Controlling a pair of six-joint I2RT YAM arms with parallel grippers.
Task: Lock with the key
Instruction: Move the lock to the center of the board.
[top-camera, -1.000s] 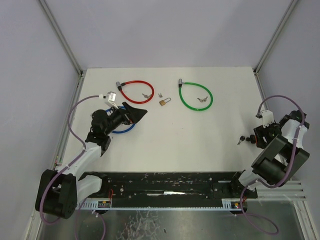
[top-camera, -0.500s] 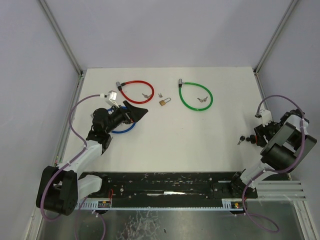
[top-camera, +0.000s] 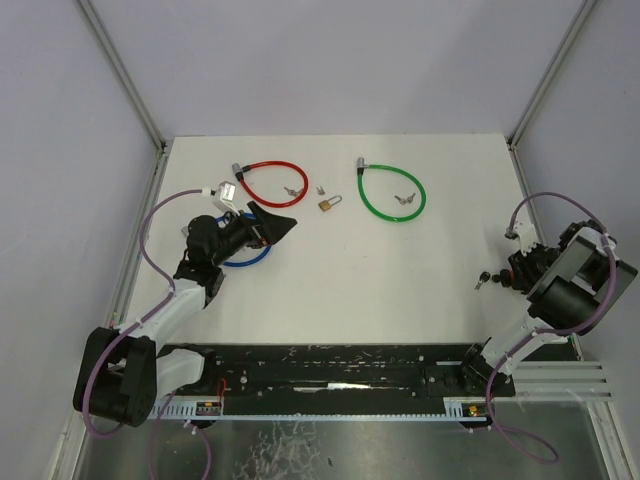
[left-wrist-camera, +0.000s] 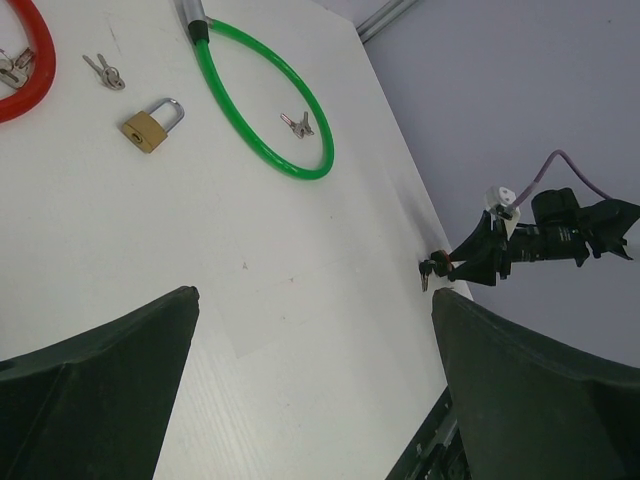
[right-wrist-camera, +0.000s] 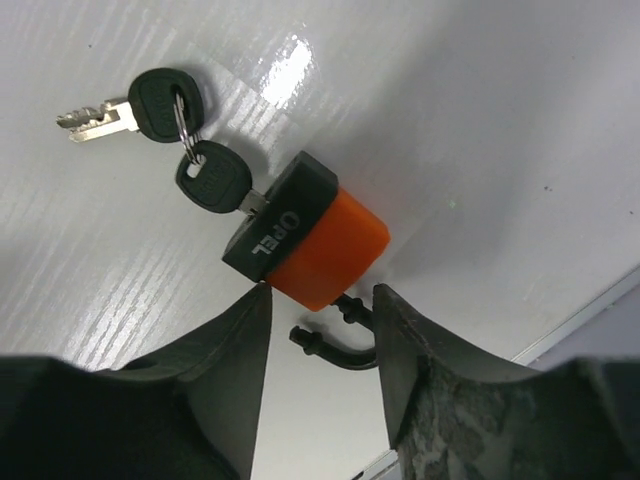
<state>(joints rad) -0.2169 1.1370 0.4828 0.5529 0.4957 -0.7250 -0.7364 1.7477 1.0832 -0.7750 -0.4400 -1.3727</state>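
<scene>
White lettering "OPEL" stands on the black end of the orange padlock; nothing else is legible.

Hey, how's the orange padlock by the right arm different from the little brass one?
The orange padlock has a black cap and a black-headed key in it; the brass padlock is plain metal, keyless, with small keys lying apart beside it. The orange one lies at the right edge by the right gripper; the brass one lies far back between the red cable and green cable. Both lie flat on the table.
</scene>
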